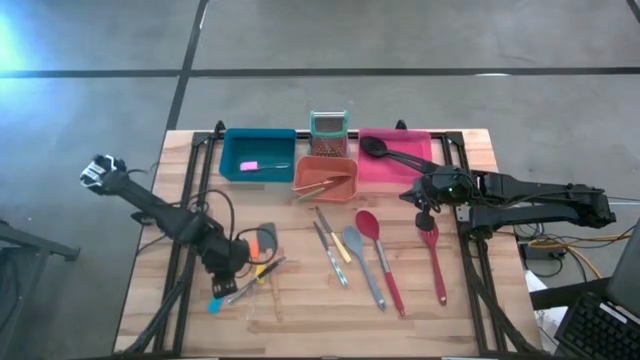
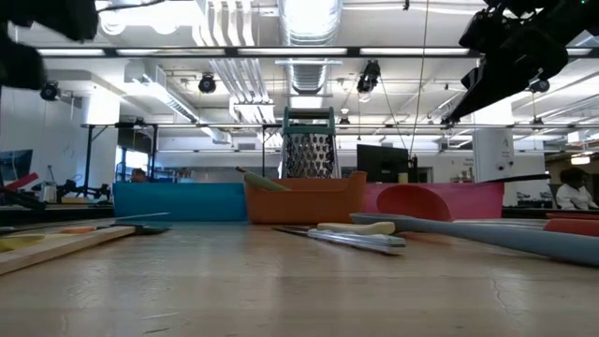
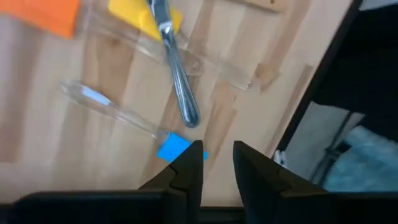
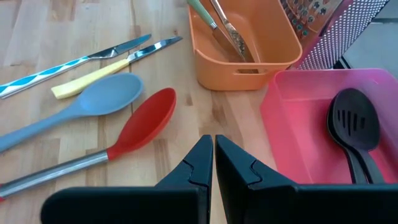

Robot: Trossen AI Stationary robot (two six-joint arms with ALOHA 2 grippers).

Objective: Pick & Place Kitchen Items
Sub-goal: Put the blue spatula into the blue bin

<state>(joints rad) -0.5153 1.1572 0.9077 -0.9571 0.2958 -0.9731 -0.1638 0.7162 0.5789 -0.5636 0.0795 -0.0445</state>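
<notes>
Overhead, a wooden desk (image 1: pixel 300 310) carries three bins along its far edge: a blue bin (image 1: pixel 257 154), an orange bin (image 1: pixel 326 176) and a pink bin (image 1: pixel 396 157), with a metal grater (image 1: pixel 328 134) standing behind the orange one. A black slotted spoon (image 1: pixel 385 152) lies in the pink bin, and slim cutlery rests in the orange bin. Near the desk's middle lie a red spoon (image 1: pixel 378 258), a grey spoon (image 1: pixel 362 262), a yellow-handled knife (image 1: pixel 334 236) and a patterned knife (image 1: pixel 330 255), side by side. A red spatula (image 1: pixel 434 258) lies toward the right edge. Toward the near left corner sits a small cluster: an orange-tipped tool (image 1: pixel 266 240), a yellow-handled tool (image 3: pixel 144 17), a metal handle (image 3: pixel 177 81) and a clear-handled tool with a blue end (image 3: pixel 171 148). The left tool (image 3: pixel 217 163) hovers over this cluster, its fingers narrowly parted and empty, just beside the blue end. The right tool (image 4: pixel 213 163) hangs between the red spoon and the pink bin, fingers pressed together, holding nothing.
</notes>
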